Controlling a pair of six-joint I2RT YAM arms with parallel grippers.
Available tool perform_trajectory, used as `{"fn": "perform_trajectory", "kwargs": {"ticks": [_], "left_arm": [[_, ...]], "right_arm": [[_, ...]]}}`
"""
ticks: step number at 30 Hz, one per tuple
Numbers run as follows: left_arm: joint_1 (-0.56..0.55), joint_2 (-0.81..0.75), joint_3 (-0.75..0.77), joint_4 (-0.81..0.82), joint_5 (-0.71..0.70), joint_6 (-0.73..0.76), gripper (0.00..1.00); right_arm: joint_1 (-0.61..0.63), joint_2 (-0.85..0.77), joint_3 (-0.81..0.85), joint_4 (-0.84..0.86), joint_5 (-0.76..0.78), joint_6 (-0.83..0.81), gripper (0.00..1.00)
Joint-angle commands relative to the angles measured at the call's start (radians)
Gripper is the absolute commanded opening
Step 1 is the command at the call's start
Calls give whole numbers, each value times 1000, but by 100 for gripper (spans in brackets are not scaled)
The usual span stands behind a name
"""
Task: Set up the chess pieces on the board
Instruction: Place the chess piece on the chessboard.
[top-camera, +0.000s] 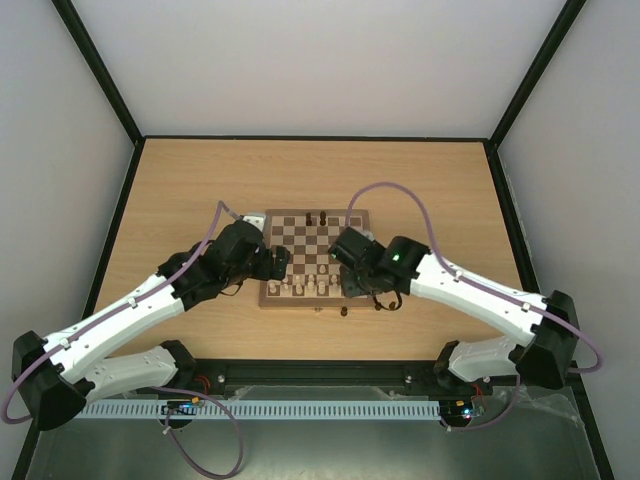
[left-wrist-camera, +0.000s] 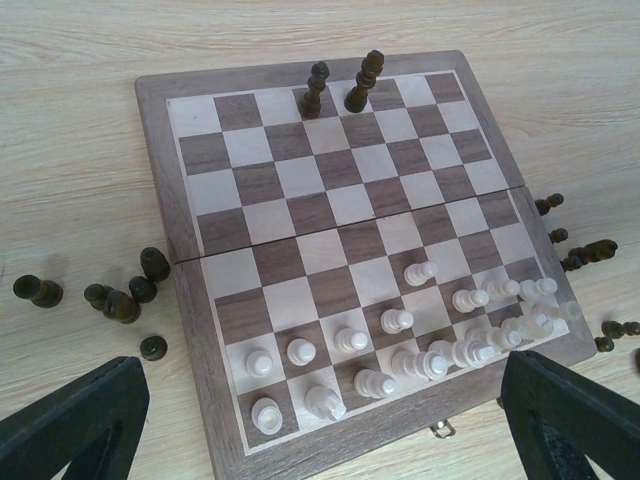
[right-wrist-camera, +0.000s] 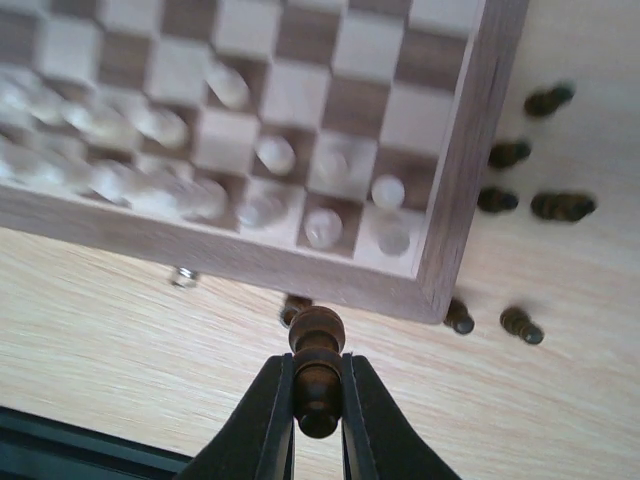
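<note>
Close by, just off the board's (right-wrist-camera: 470, 150) near edge, the right gripper (right-wrist-camera: 318, 405) is clamped on one dark piece (right-wrist-camera: 317, 345), held over the table (top-camera: 180, 190). The left gripper (top-camera: 272, 262) hangs spread wide at the board's left side, holding nothing. Pale pieces (left-wrist-camera: 398, 320) crowd the near rows, standing upright. Most dark pieces (left-wrist-camera: 122, 303) lie loose on the table on either side of the board. Only a dark pair (left-wrist-camera: 315, 88) stands on the far row, so I'd say the job is about half done. The tabletop is light wood, with plain white walls (top-camera: 300, 60) and a black frame (top-camera: 100, 70).
</note>
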Motion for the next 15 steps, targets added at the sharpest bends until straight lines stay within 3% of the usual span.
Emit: {"fn": "perform_trajectory", "kwargs": {"ticks": [1,8,15], "left_arm": [[15,3,-22,18,8,19,100],[26,-20,-26,11,19,25,100],[36,-48,-24,-11,19,30,100]], "right_arm": [[3,8,155,-183,104,-44,10],[-129,240,318,-68,68,-204,8],[-261,493,600,-69,31,-318,6]]}}
